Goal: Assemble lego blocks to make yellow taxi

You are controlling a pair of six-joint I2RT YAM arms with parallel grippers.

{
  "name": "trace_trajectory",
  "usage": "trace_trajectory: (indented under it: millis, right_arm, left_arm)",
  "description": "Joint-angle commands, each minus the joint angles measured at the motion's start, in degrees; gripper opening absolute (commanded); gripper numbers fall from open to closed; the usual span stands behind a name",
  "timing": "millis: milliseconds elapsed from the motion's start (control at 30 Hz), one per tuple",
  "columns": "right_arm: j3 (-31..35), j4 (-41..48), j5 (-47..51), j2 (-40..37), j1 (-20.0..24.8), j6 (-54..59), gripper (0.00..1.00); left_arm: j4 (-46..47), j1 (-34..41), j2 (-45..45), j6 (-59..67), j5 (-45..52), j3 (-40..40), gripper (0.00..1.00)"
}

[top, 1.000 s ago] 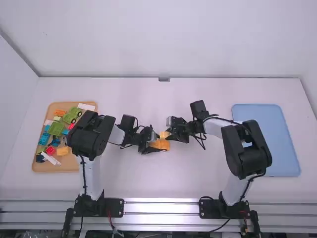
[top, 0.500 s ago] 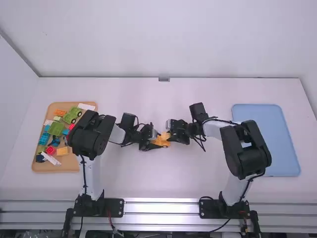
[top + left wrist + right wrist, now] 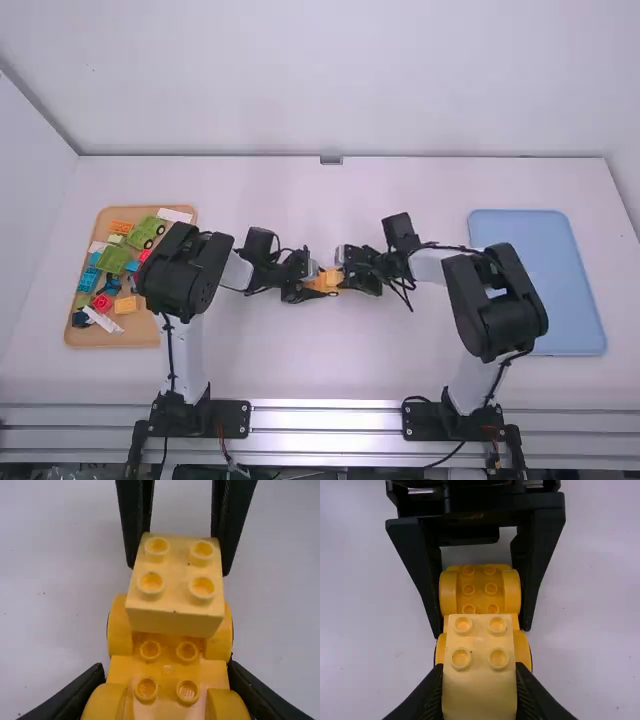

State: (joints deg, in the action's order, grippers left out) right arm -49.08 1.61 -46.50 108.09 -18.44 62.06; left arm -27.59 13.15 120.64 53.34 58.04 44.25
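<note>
two main parts are close to being one taxi: the wheeled yellow base [image 3: 480, 594] and the square-edged block [image 3: 175, 611], which is over its end nearer the right gripper. i cannot tell if the block is seated. left gripper [image 3: 166, 668] has its fingers closed on the base, apart by its width; right gripper [image 3: 178, 569] likewise grips the block. pressing and letting go seem left. plastic is smooth, with round hollow studs and curved fenders.

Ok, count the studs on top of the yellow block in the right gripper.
4: two studs in the row nearer the left gripper, two in the row farther from it.
</note>
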Motion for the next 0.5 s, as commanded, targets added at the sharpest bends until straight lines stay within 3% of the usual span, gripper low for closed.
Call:
trace_trajectory:
  millis: [0, 467]
  right_arm:
    - [0.4, 0.1, -0.1, 0.3, -0.8, -0.1, 0.11]
    - [1.2, 0.2, 1.5, 0.3, -1.2, 1.5, 0.11]
  left_arm:
    - [1.4, 0.6, 1.0, -1.2, -2.6, -2.0, 0.51]
    - [3.0, 1.1, 1.0, -1.1, -2.2, -2.2, 0.46]
